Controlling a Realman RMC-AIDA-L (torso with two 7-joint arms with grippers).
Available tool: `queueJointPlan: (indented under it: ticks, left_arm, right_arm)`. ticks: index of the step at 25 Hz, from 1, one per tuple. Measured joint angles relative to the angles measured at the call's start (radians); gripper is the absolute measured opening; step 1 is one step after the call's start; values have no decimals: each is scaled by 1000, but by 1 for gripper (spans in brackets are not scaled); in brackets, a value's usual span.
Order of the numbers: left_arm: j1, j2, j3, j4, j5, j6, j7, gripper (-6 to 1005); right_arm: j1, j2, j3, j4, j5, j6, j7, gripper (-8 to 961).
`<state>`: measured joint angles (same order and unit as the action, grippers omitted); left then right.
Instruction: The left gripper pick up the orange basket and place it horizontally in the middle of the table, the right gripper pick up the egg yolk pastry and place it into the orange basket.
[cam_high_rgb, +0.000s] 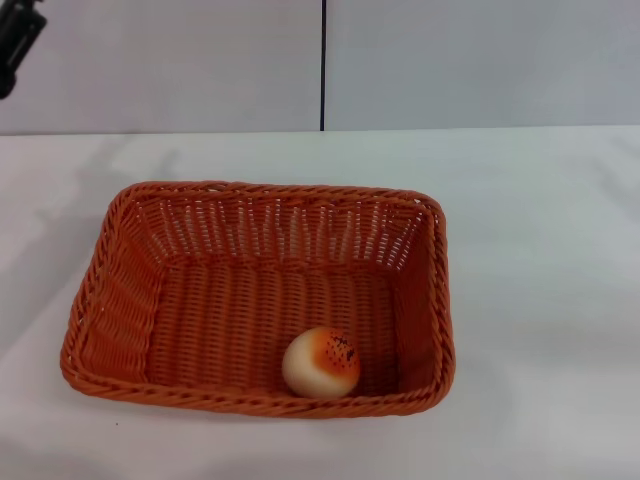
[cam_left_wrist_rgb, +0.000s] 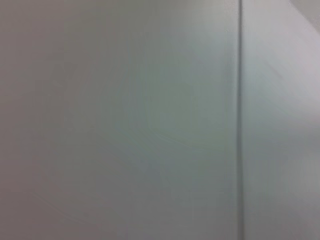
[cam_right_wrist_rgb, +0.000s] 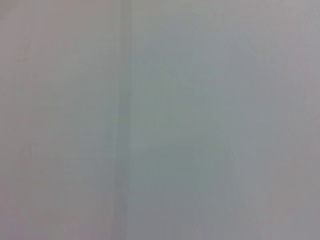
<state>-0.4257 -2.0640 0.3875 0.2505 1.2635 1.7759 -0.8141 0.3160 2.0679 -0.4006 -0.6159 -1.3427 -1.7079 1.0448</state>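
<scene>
Now the orange basket (cam_high_rgb: 120, 300) lies lengthwise left-to-right, pastry (cam_high_rgb: 321, 362) inside; left pincer (cam_high_rgb: 15, 45) state unclear.

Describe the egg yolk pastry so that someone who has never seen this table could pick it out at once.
On the white table sits an orange basket. Inside it, on the woven floor near the front wall and towards the right, lies the egg yolk pastry. It is the only thing in the basket: a small pale round bun, browned orange on top with black specks.
</scene>
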Motion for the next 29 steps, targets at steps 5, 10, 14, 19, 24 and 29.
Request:
queueJointPlan:
  ticks: [5,10,14,19,24,29]
  left_arm:
    - [8,-2,-46,-98,-93,-6,174,712]
    - [11,-3,-137,-175,-110,-12,318,712]
    - [21,-4,-218,-229,-110,-20,434,712]
    - [31,-5,-240,-248,-110,-45,487,712]
    - [38,-6,-251,-273,-110,-53,524,712]
    - [39,-5,-252,-277,-110,-53,534,712]
  right_arm:
    - [-25,4,202,164,29,-7,-233,526]
    - [-27,4,347,272,31,-1,-369,526]
    - [-27,5,463,368,75,-12,-470,525]
    - [-30,5,525,431,157,0,-530,525]
    - [-31,5,546,435,159,20,-531,524]
    - [-29,5,565,450,159,34,-531,524]
